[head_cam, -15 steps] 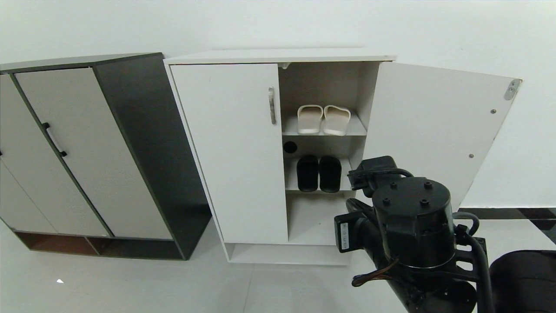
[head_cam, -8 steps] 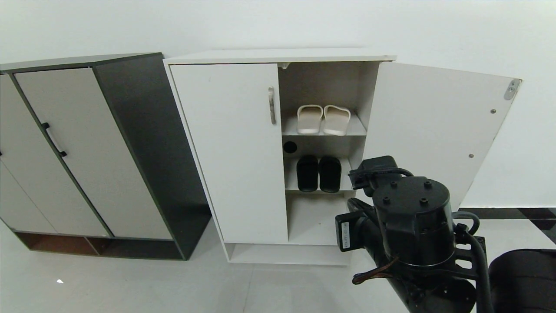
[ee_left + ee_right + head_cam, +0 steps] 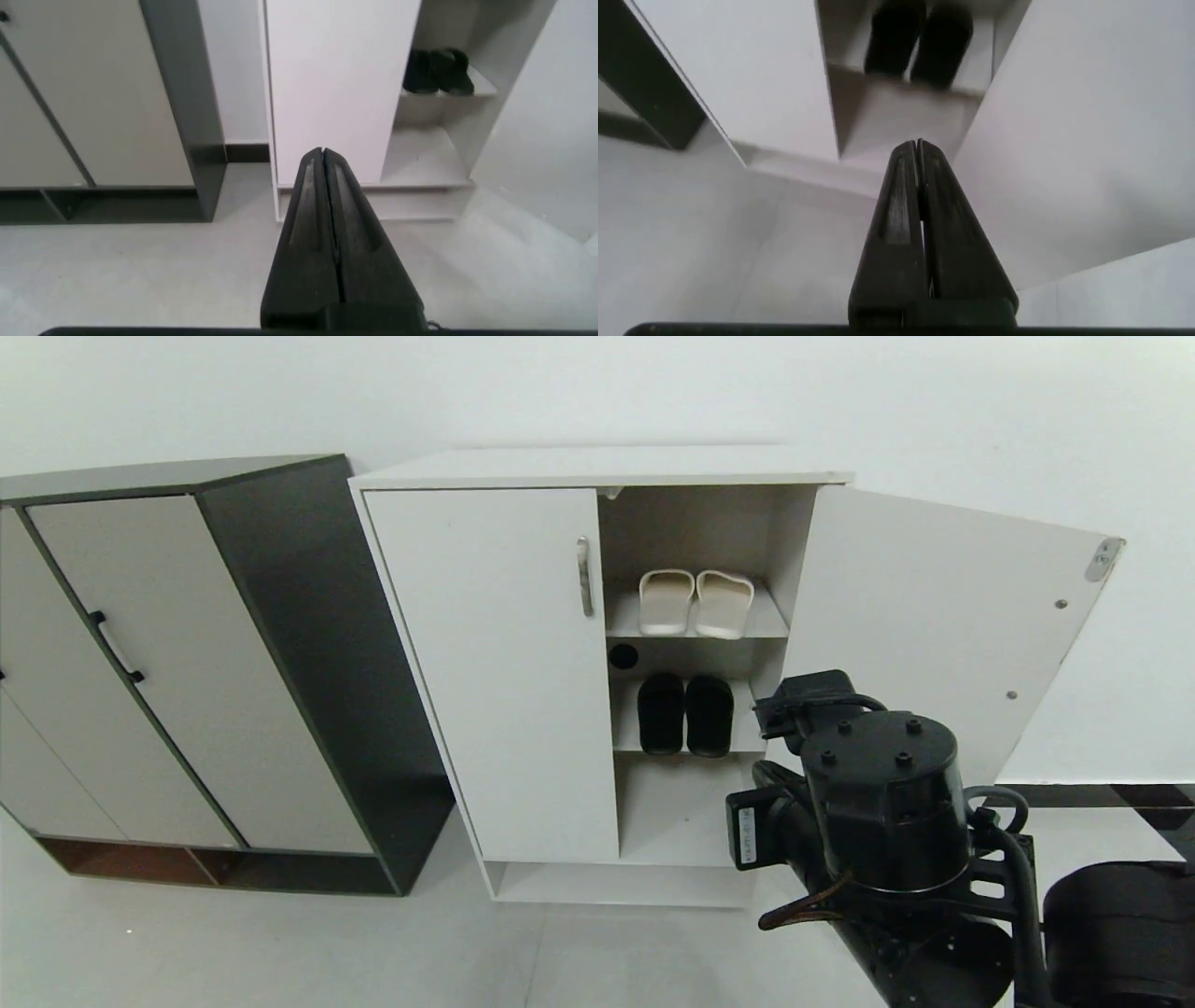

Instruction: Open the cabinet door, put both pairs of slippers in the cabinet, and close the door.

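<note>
View shifted slightly; black slippers (image 3: 896,37) lie beyond pressed-together right fingers (image 3: 901,205).

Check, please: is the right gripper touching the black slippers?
Apart. In the right wrist view the right gripper ends short of the black slippers; a bare shelf shows between them.

The cabinet (image 3: 485,691) is white all over, and its open door (image 3: 934,616) is white too. The door handle (image 3: 583,576) is silver. The upper pair of slippers (image 3: 695,602) is cream. The lower pair of slippers (image 3: 684,712) is black. The other cabinet (image 3: 308,644) is dark grey with light grey doors and a black handle (image 3: 117,647). The floor (image 3: 280,943) is pale grey. The left claw (image 3: 323,159) and the right claw (image 3: 918,149) are both black.
</note>
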